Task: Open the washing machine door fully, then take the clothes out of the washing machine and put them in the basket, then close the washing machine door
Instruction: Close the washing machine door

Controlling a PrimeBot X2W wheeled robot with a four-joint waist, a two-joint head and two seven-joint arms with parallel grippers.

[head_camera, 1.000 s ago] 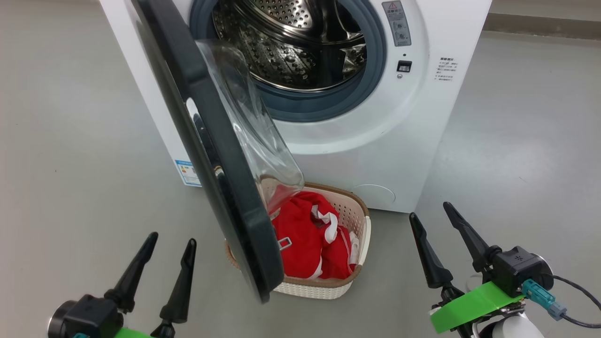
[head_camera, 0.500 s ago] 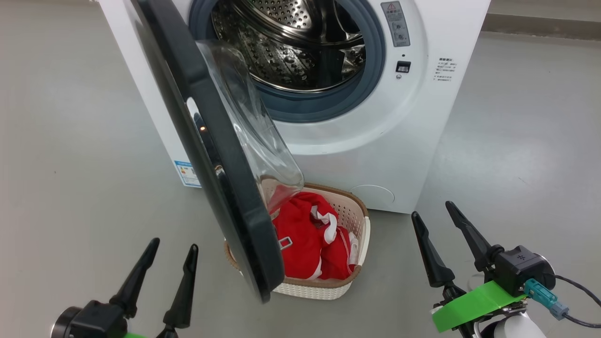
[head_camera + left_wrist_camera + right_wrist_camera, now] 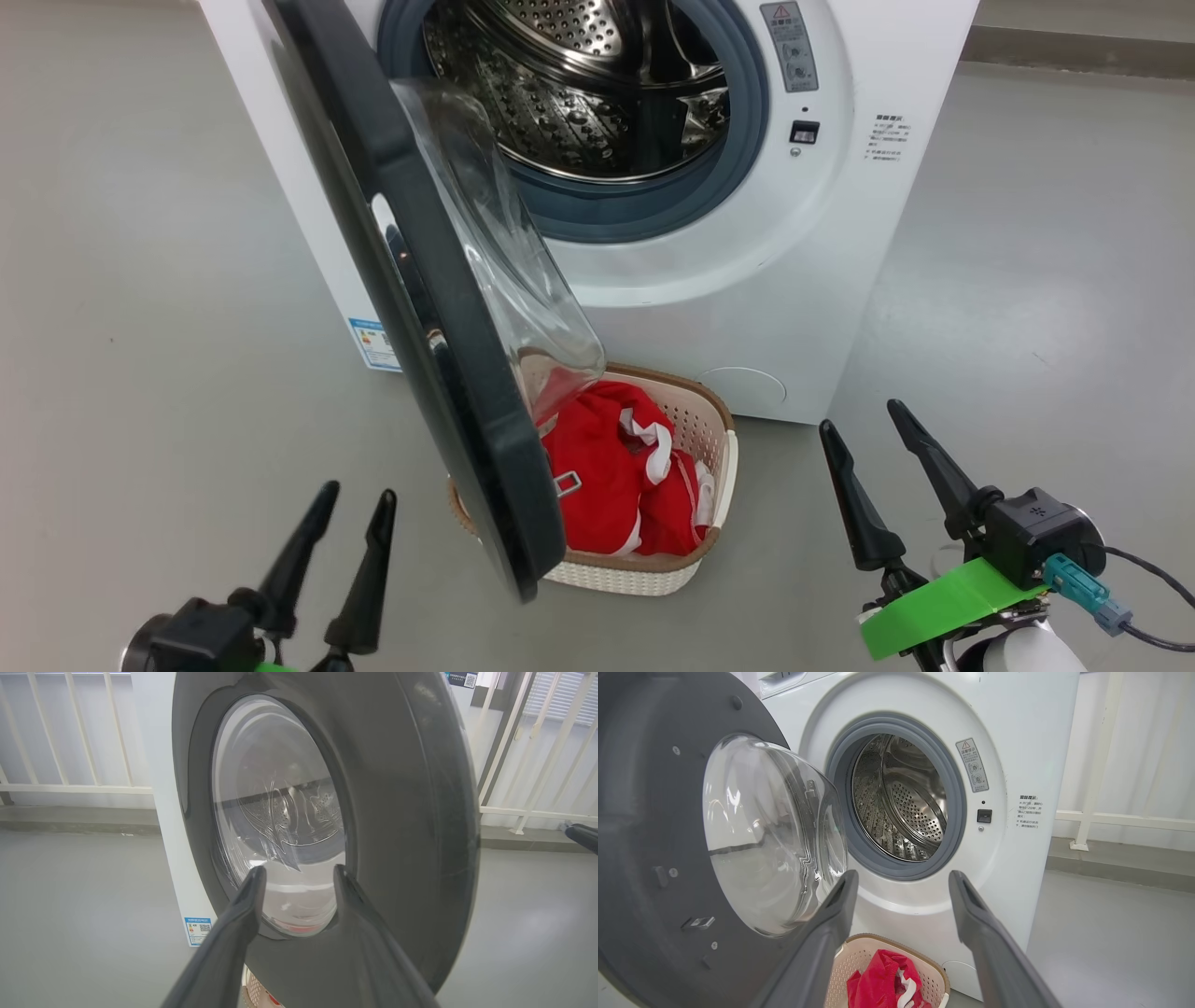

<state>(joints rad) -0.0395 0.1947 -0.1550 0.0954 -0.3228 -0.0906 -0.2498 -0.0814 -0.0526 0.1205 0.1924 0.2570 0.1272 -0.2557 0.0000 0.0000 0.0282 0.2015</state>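
Clothes (image 3: 597,467) lie in the basket (image 3: 702,431), so left gripper (image 3: 357,492) at 7 o'clock and right gripper (image 3: 859,415) at 5, both released, face the washing machine door (image 3: 373,159).

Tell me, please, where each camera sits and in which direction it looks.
Head view: high on the robot, looking forward and down at the washing machine, its open door and the basket of clothes; left gripper and right gripper show at the bottom.
Left wrist view: low, facing the door's outer face; own fingers show.
Right wrist view: low, facing the drum and the door's inner side; own fingers show.
Shared: the wrist views see the same door from opposite sides.
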